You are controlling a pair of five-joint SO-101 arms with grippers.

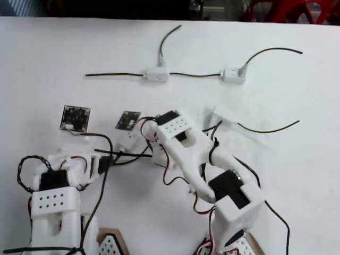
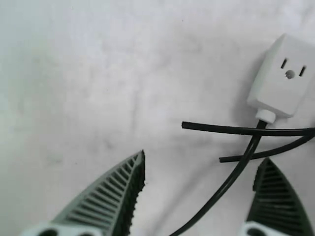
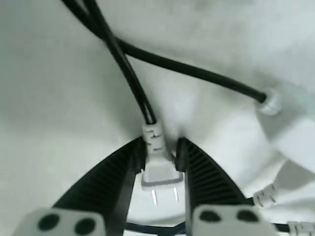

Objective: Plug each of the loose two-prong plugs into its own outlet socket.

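Our right gripper (image 3: pixel 160 145) is clenched on the white plug (image 3: pixel 158 169). Its two black fingers press the sides of the plug, the two prongs point back toward the wrist, and the black cord (image 3: pixel 129 78) runs away over the table (image 3: pixel 49 108).

Our left gripper (image 2: pixel 203 158) is released. Its fingers stand wide apart above the table and grasp nothing. Just beyond it lies the white socket (image 2: pixel 283 78) with its slots facing up. The socket's own cord passes under the gap between the fingers.

In the high view the left arm (image 1: pixel 53 199) comes in from 8 o'clock and the right arm (image 1: pixel 212 170) from 5 o'clock. Their tips are near each other, a little toward 9 o'clock from the middle of the table.

Far off, at 12 o'clock and at about 1 o'clock, lie two white blocks (image 1: pixel 155 75) with cords. One more white piece (image 1: pixel 223 114) lies near 3 o'clock, beside the right arm.
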